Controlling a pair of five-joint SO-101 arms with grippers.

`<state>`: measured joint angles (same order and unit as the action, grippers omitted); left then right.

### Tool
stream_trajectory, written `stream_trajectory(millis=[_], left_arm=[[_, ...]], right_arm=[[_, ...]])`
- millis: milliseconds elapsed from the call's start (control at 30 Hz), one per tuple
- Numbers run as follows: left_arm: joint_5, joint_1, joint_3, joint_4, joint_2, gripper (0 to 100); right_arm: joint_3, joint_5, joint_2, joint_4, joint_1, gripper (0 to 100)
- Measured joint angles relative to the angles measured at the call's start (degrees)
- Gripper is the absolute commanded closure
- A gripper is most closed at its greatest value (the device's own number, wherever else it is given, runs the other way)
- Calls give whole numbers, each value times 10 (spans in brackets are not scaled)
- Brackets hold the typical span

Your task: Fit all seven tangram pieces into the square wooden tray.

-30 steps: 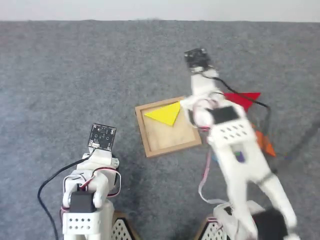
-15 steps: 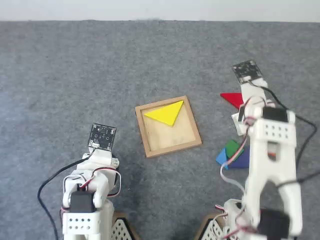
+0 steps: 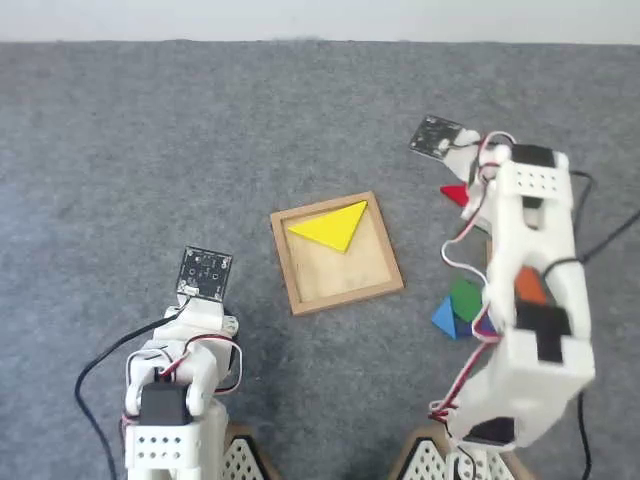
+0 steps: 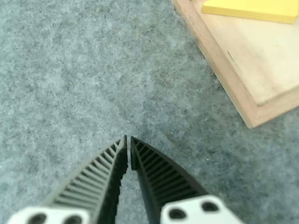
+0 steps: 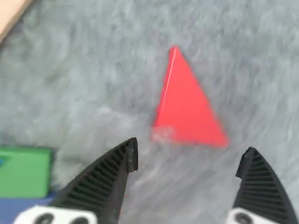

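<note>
The square wooden tray point(image 3: 283, 262) lies near the middle of the table point(image 3: 130, 130), with the yellow triangle point(image 3: 328, 226) flat inside it along its far edge. The red triangle point(image 5: 187, 107), the green piece point(image 3: 465, 297), the blue piece point(image 3: 445, 318) and an orange piece point(image 3: 530, 287) lie on the grey felt between the tray and the table's right edge. The right gripper point(image 5: 191, 147) hangs over the red triangle with its fingers spread wide and touching nothing, and the left gripper point(image 4: 128, 138) sits toward the table's front edge above bare felt near a corner of the tray, its fingers pressed together on nothing.
</note>
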<state>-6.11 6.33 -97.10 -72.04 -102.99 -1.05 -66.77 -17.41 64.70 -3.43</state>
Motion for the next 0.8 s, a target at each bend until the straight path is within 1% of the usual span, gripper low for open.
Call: stream_trajectory(millis=[167, 400, 533, 667, 700, 800], left_arm=[[0, 0, 0, 0, 0, 987], [0, 0, 0, 0, 0, 987], [0, 0, 0, 0, 0, 987], [0, 0, 0, 0, 0, 987], [0, 0, 0, 0, 0, 987], [0, 0, 0, 0, 0, 987]], right_arm=[[-126, -24, -126, 8, 6, 656], [-301, -58, -289, 79, -12, 656], [-387, -60, -345, 149, -27, 656], [-438, -57, -359, 246, -40, 658], [-445, -50, -360, 270, -43, 668], [-464, -43, -360, 319, -45, 742]])
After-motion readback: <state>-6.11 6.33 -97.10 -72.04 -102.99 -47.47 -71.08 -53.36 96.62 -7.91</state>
